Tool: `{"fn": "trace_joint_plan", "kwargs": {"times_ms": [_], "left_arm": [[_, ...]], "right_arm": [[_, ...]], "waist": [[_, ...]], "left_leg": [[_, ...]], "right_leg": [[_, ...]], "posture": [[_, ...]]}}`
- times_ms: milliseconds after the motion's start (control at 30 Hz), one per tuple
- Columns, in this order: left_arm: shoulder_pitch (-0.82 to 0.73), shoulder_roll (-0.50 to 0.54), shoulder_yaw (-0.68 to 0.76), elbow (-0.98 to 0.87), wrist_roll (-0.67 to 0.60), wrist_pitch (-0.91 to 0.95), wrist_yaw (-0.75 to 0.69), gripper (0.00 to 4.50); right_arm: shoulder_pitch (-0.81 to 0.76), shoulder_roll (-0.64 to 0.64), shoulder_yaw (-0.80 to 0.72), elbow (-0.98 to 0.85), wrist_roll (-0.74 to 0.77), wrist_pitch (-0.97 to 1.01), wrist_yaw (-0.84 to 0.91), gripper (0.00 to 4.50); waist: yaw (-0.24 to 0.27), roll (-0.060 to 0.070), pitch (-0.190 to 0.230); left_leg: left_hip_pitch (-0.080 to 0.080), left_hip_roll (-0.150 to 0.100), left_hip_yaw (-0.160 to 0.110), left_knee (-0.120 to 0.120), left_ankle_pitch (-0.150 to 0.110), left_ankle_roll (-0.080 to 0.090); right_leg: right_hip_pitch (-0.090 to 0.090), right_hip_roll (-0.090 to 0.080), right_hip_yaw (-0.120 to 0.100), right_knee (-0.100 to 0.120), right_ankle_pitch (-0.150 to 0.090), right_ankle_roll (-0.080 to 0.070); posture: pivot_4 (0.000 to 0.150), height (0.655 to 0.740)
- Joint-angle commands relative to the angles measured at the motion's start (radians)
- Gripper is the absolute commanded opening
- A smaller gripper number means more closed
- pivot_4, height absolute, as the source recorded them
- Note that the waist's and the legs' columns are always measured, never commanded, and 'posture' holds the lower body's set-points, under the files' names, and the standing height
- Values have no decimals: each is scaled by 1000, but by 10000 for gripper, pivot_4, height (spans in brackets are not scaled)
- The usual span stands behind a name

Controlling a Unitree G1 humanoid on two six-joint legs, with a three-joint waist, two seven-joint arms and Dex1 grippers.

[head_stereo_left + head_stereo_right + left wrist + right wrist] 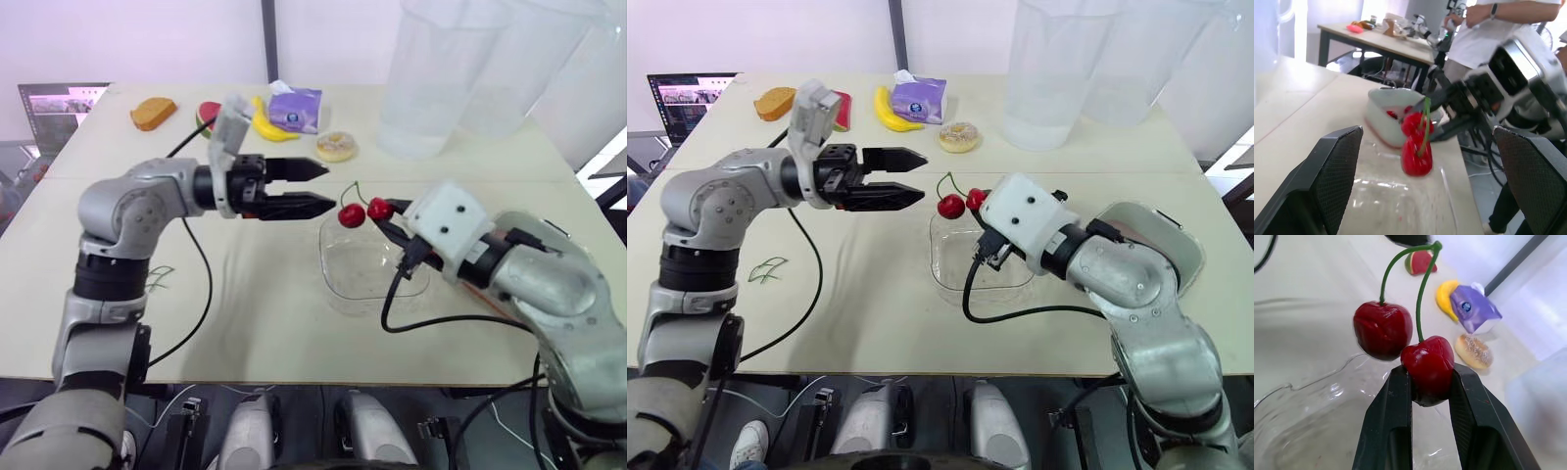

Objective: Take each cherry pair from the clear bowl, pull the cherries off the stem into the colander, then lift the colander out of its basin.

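Cherry pair [1383, 330] is up in the air: one cherry is pinched tight between the right gripper's [1430, 376] black fingers, the other dangles free on the shared green stem. It hangs just over the clear bowl's [965, 279] 11 o'clock corner. At the pair's 9 o'clock the left gripper [919, 177] hovers, jaws spread wide, near but apart. A donut [959, 136] and a banana [890, 110] lie off at 12.

No readable text, label or number anywhere.
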Motion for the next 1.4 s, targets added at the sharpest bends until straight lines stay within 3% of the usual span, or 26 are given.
{"fn": "trace_joint_plan", "kwargs": {"times_ms": [33,467,600,800,1300,1333,1400], "left_arm": [[-34,-29,-9,1,10,7,28,45000],[-17,-109,-25,-47,29,61,166,45000],[-14,-117,-23,-51,28,66,177,31889],[-8,-114,-33,-53,35,62,162,368],[-22,-108,-42,-39,50,64,143,368],[-24,-110,-42,-37,51,64,143,0],[-26,-111,-42,-35,53,62,140,0]], "right_arm": [[9,-21,23,-20,-26,-64,-37,7076],[-4,-47,55,13,-28,-102,-75,7076],[-10,-48,56,16,-25,-99,-74,6801],[-12,-52,51,15,-20,-89,-71,6801],[-32,-21,41,-7,34,-20,-76,6801],[-33,-13,32,-11,50,-9,-71,15711],[-36,-3,23,-20,75,21,-63,23577]], "waist": [[-4,0,0],[-2,0,0],[0,0,0],[0,0,0],[0,0,0],[0,0,0],[0,0,0]], "left_leg": [[0,0,0,0,0,0],[0,0,0,0,0,-1],[0,0,0,0,0,-1],[0,0,0,0,1,-1],[0,0,0,0,0,-1],[0,0,0,0,0,-1],[0,0,0,0,0,-1]], "right_leg": [[0,0,0,0,0,0],[0,0,1,0,0,0],[0,0,1,0,0,0],[0,0,1,0,0,0],[0,0,1,0,0,0],[0,0,1,0,0,0],[0,0,1,0,0,0]], "posture": [[1500,7400],[1500,7400],[1500,7400],[1500,7400],[1500,7400],[1500,7400],[1500,7400]]}}
